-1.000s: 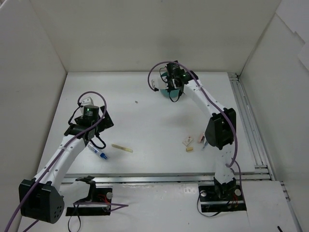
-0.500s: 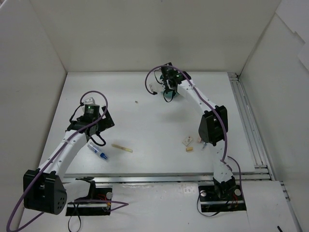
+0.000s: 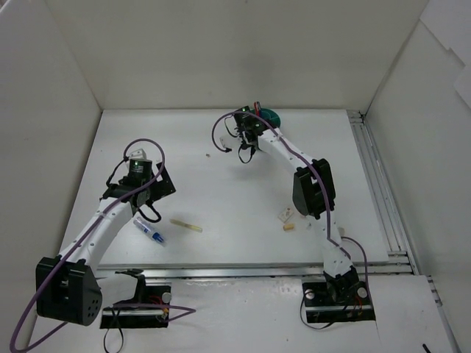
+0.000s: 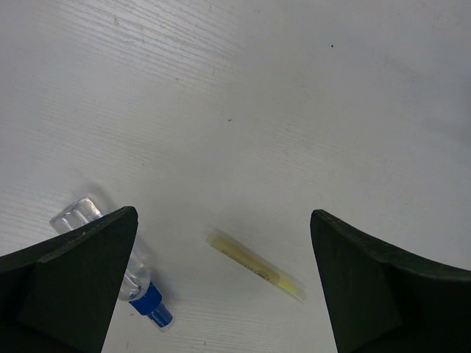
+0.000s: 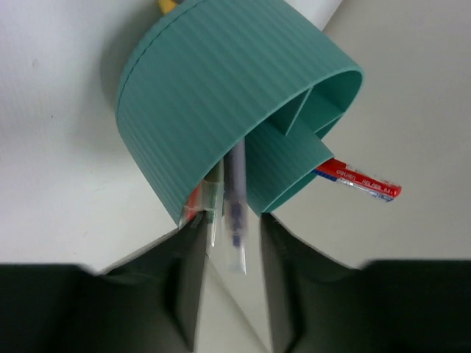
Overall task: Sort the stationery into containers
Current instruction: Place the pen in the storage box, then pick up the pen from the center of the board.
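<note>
No legible text; white print on red pen barrel too blurred to read.

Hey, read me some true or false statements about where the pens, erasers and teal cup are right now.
1. The left claw is open above the table. True.
2. The yellow pen lies inside the teal cup. False: it lies on the table below the left claw.
3. A red pen sticks out of the teal cup. True.
4. The white eraser and cream eraser are in the cup. False: both lie on the table beside the right arm.
</note>
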`<state>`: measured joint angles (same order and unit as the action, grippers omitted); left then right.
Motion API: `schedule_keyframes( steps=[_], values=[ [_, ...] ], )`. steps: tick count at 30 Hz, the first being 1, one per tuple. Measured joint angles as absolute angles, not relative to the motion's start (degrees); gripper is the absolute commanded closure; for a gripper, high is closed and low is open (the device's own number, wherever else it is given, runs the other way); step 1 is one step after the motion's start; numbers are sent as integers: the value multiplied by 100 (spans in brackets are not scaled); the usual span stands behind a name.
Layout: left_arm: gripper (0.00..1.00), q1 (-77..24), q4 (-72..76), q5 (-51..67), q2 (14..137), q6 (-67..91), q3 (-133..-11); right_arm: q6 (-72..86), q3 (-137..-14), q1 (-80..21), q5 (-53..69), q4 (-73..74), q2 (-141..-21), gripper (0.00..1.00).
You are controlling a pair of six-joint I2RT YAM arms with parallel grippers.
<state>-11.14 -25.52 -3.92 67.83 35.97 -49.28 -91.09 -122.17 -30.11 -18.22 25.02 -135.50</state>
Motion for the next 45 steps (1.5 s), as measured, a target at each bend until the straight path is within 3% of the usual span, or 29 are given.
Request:
schedule_keyframes(
  steps=[1,4,8,13,16,17,18,22,28,35,45],
  values=[
    [0,-1114,-2558,-379,6783,3594,-4921,-9115,-12217,-3024,-1831,2453,-13559,58],
    [0,-1114,-2578,-311,6783,3597,-4895,-9122,-12217,-3087,-1870,2290,-13559,56],
    [0,-1114,-2637,-248,6783,3605,-4877,-9072,-12217,-3166,-1986,2152,-13555,42],
    [0,-1114,-2687,-143,6783,3763,-4731,-8724,-12169,-3273,-2032,2086,-13380,39],
    [0,-1164,-2707,-134,6781,3935,-4598,-8368,-11828,-3352,-1903,2049,-12866,24],
    [0,-1199,-2718,-141,6781,4007,-4550,-8193,-11627,-3387,-1806,2045,-12582,9],
    [0,-1240,-2724,-150,6781,4091,-4501,-7981,-11459,-3417,-1708,2032,-12307,3],
    [0,-1496,-2775,-211,6805,4379,-4372,-6882,-10230,-3492,-1238,1347,-10796,2],
    [0,-1990,-2781,-397,7148,4786,-4359,-3997,-7074,-3435,-1216,-1769,-8263,2],
    [2,-2209,-2842,-552,7555,5395,-4346,-1194,-5771,-3358,-1376,-2196,-7605,2],
    [38,-2585,-2853,-550,8307,6219,-4477,432,-5019,-3581,-2488,-1994,-6882,2]
  ],
)
